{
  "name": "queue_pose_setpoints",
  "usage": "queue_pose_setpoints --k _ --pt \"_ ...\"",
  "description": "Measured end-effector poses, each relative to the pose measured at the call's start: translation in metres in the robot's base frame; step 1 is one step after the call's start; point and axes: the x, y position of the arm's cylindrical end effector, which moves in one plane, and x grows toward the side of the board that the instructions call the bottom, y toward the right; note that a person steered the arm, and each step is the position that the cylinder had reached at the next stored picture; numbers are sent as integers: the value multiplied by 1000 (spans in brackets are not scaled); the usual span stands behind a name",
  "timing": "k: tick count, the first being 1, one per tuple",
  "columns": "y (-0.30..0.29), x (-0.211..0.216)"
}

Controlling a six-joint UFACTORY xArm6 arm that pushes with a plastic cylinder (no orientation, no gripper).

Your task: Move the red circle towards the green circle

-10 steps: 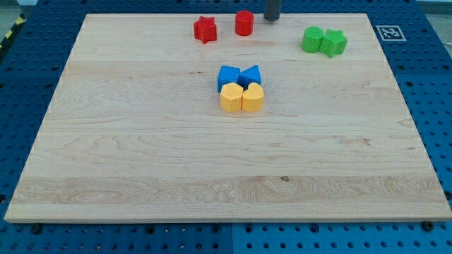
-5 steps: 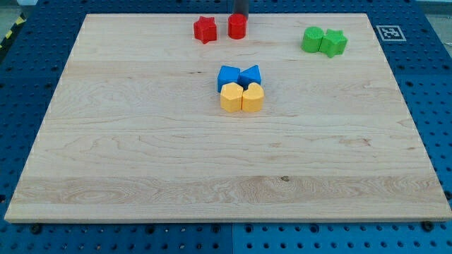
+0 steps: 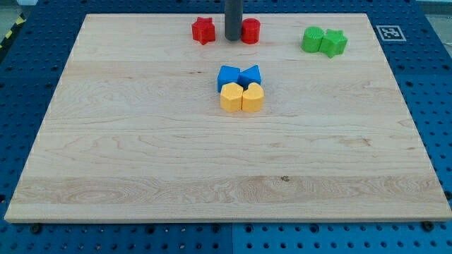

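Two red blocks flank my tip point(image 3: 233, 39) near the view's top edge: the red circle point(image 3: 250, 31) touches the rod on the view's right, the red star point(image 3: 203, 30) lies just to the left. No gripper is fitted; nothing is gripped. The green circle point(image 3: 312, 39), against the green star point(image 3: 334, 43), is well apart to the right. An off-centre push is judged likely to deflect the cylinder off the board point(image 3: 141, 141).

A red star point(image 3: 203, 30), green star point(image 3: 334, 43), two blue blocks point(image 3: 239, 75) and two yellow blocks point(image 3: 241, 97) sit on the wooden board point(image 3: 141, 155).
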Motion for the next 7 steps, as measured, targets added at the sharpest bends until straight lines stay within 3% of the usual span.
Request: queue_pose_setpoints --k 5,7 --pt "0 15" --pt "-26 -30"
